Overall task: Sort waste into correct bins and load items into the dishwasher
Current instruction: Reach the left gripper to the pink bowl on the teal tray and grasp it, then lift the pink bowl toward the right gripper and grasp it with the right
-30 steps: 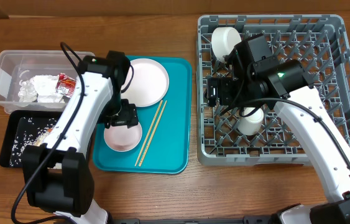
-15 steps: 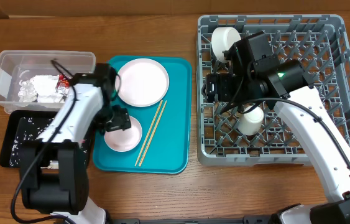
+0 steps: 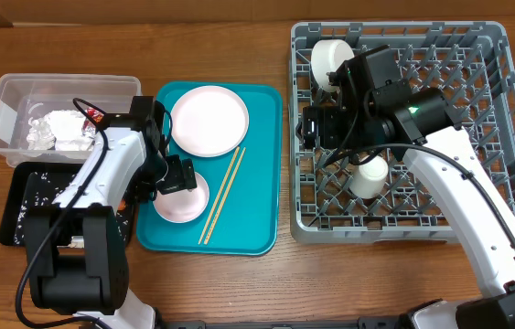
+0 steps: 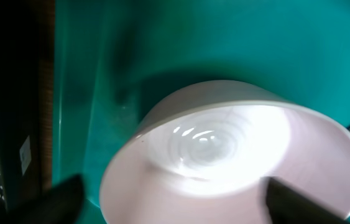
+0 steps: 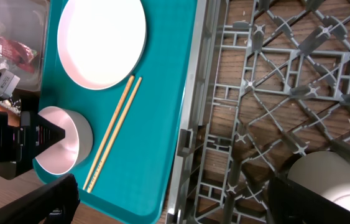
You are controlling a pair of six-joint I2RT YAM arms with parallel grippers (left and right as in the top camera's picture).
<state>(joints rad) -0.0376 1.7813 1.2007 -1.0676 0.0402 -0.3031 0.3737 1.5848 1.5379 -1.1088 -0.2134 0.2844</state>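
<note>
My left gripper (image 3: 176,176) (image 4: 175,202) is open at the pale pink bowl (image 3: 182,201) (image 4: 237,155) on the teal tray (image 3: 257,219). One finger is inside the bowl's rim and one is outside. A round plate (image 3: 209,121) and wooden chopsticks (image 3: 223,194) also lie on the teal tray. My right gripper (image 3: 316,128) (image 5: 175,205) is open and empty over the left edge of the grey dish rack (image 3: 504,137). The rack holds a white bowl (image 3: 332,59) and a small cup (image 3: 369,178). The carrot and peanuts are hidden.
The clear tub (image 3: 5,119) at far left holds the crumpled napkin (image 3: 60,131) and the red wrapper (image 3: 93,115). The black tray (image 3: 19,215) in front of it holds scattered rice grains. My left arm lies over the gap between these bins and the teal tray.
My left arm has swung left, off the plate, while its gripper stayed at the pink bowl. My right gripper has shifted slightly forward.
</note>
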